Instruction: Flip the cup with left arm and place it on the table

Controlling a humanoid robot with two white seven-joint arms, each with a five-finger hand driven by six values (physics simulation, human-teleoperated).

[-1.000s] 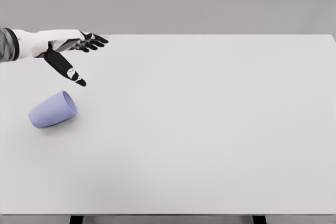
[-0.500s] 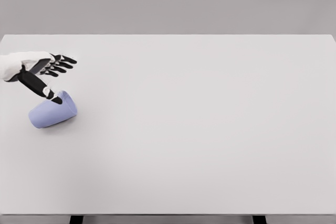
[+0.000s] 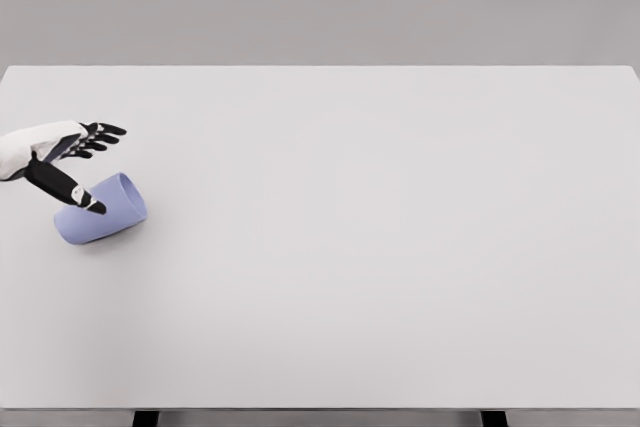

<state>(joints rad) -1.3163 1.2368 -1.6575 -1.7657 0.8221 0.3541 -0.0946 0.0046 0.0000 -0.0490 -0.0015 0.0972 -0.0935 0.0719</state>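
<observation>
A pale blue cup [image 3: 105, 215] lies on its side on the white table [image 3: 380, 237] at the left, its mouth turned to the right and away from me. My left hand [image 3: 92, 167] hovers just above and behind the cup, coming in from the left edge. Its black fingers [image 3: 100, 134] are spread and hold nothing, and the thumb tip overlaps the cup's upper side. I cannot tell whether the thumb touches it. The right arm does not show.
The table's left edge runs close to the cup and the hand. Two dark table legs [image 3: 146, 418] show below the front edge.
The left hand has drawn back to the left and come down, from beyond the cup to right over it. The cup has not moved.
</observation>
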